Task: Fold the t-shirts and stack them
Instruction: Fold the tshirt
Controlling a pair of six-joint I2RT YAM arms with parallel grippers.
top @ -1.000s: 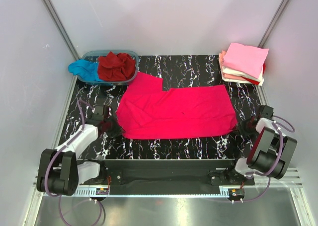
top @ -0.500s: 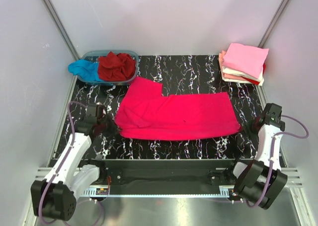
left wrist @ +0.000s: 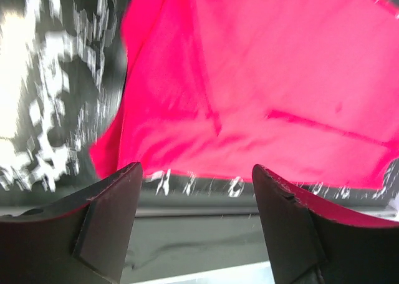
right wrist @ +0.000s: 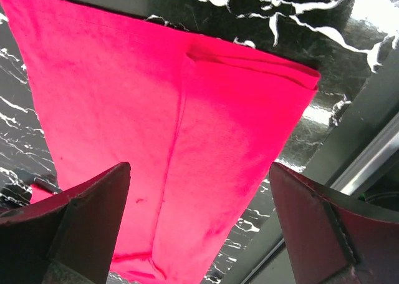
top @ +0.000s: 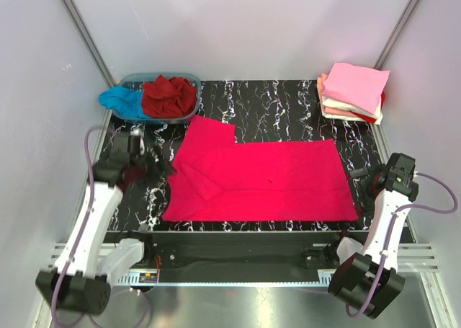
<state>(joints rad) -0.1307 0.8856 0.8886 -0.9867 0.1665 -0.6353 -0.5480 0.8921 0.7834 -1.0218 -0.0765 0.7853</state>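
The bright pinkish-red cotton t-shirt (top: 263, 180) lies spread flat on the black marble-patterned table (top: 288, 101), its near edge along the table's front. The left gripper (left wrist: 196, 171) hovers at the shirt's left side, fingers wide apart with nothing between them. The right gripper (right wrist: 199, 168) hangs over the shirt's right end, likewise spread and empty. Neither tip touches cloth. A folded stack of pale pink and white t-shirts (top: 353, 90) sits in the far right corner.

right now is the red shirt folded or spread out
Mostly spread: the shirt lies flat across the table, one sleeve sticking out, only a flap at its left end folded over.
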